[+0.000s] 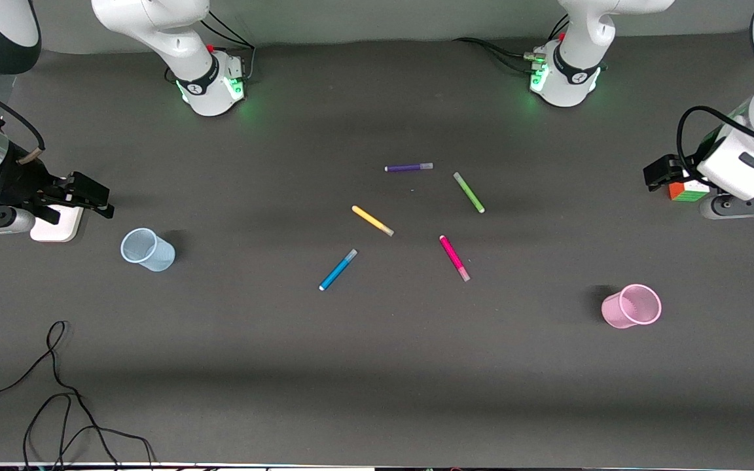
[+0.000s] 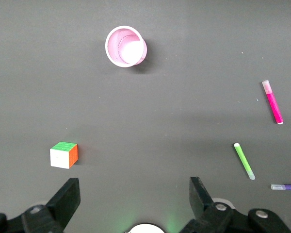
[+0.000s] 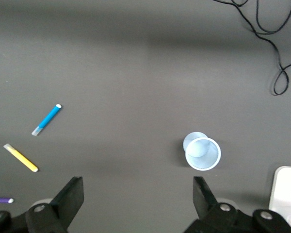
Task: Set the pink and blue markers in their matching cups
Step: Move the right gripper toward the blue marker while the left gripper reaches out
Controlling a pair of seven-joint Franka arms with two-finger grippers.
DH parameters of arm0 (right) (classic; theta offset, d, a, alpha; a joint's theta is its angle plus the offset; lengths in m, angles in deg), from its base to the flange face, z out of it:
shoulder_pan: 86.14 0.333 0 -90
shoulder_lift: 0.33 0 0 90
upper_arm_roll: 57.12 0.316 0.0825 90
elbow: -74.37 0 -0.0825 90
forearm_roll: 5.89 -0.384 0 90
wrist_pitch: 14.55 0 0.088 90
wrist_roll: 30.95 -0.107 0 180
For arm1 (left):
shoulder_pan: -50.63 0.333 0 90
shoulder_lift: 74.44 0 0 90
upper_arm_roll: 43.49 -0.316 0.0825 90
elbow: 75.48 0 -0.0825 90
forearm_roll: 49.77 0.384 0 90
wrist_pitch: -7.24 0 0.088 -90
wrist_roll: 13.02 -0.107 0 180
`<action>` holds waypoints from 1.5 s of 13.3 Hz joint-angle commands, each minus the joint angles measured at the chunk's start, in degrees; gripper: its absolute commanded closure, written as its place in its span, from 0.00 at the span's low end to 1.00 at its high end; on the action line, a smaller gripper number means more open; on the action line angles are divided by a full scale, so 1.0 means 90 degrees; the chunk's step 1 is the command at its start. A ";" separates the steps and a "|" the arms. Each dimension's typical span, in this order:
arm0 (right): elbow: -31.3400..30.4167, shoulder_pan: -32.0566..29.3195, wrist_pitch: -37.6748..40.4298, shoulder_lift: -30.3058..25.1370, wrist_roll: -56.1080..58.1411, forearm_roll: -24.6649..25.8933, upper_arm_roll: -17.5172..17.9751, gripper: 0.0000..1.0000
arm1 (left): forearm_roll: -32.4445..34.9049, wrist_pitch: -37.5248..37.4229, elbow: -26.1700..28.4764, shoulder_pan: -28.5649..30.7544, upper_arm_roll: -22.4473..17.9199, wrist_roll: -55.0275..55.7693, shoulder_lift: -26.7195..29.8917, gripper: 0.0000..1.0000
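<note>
Nothing is picked yet: the left gripper [image 2: 131, 199] and right gripper [image 3: 136, 199] hang wide and empty at the table's ends, so one must reach for the slim magenta-pink marker [image 1: 454, 258] or bright blue marker [image 1: 338, 269], bound for the translucent pink cup [image 1: 631, 306] or pale blue cup [image 1: 147, 249]

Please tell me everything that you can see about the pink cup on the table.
The pink cup is a small translucent plastic tumbler with a rolled rim. It stands upright with its mouth open upward, and it is empty. It stands alone on the dark table, toward the left arm's end, nearer to the front camera than the pink marker and the colour cube. Nothing touches it, and no hand is near it.
</note>
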 commanded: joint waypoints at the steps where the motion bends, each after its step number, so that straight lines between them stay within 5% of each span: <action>1: 0.0115 0.0059 0.0231 -0.0023 0.0057 0.0443 0.0009 0.00 | 0.0035 -0.0045 -0.0102 -0.0001 -0.0025 -0.0173 -0.0040 0.00; 5: 0.0193 0.0089 0.0437 0.0540 -0.0720 0.0290 0.0486 0.00 | 0.0035 -0.0046 -0.0102 0.0009 -0.0025 -0.0233 -0.0089 0.00; 13: 0.2145 0.0137 0.0194 0.4220 -0.4381 -0.1732 0.1385 0.00 | 0.0006 -0.0307 -0.0278 -0.0020 -0.0005 -0.0145 -0.0645 0.00; 16: 0.2235 0.0167 -0.0274 0.5169 -0.5332 -0.2229 0.1669 0.00 | -0.0450 -0.0622 -0.0210 -0.0118 0.0034 -0.0106 -0.0966 0.00; 20: 0.2196 0.0274 -0.0909 0.5807 -0.5568 -0.2884 0.1650 0.00 | -0.1527 0.0224 -0.0365 -0.1014 0.0102 0.2591 -0.2439 0.00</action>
